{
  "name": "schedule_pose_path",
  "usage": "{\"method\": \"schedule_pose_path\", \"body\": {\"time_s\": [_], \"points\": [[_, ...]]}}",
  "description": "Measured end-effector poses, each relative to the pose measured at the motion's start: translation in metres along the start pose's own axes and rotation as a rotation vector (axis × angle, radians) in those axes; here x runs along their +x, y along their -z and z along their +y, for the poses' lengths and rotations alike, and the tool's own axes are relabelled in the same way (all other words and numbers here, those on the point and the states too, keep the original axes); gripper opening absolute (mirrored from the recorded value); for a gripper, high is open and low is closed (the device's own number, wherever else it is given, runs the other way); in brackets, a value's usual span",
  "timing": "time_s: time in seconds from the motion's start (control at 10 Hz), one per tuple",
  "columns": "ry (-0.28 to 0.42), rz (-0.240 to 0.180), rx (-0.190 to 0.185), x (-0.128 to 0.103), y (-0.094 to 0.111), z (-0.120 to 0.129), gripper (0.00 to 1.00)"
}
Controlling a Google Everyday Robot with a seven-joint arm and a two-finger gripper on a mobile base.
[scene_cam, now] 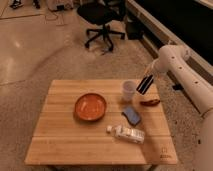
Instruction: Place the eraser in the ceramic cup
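The white ceramic cup stands upright near the table's far right edge. My gripper hangs just right of the cup and slightly above its rim, shut on the eraser, my black fingers tilted in the air next to the cup's right side. The white arm reaches in from the right.
An orange-red bowl sits mid-table. A flat blue pad, a clear plastic bottle lying on its side and a small red-brown object lie on the wooden table. A black office chair stands behind.
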Motion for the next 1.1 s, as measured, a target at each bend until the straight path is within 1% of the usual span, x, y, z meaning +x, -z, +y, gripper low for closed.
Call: {"method": "schedule_pose_path", "body": {"time_s": [0.3,0.5,0.7,0.9,1.0,1.1], "points": [[0.022,0.018,0.016,0.006,0.006,-0.017,0.1],[0.038,0.028,0.034,0.005,0.006,-0.029,0.1],[0.063,0.047,0.074,-0.001,0.003,-0.053,0.1],[0.093,0.076,0.108,-0.005,0.005,-0.07,0.1],[0.116,0.095,0.124,-0.007,0.011,-0.079,0.18],[0.129,0.106,0.133,-0.011,0.016,-0.084,0.26]]}}
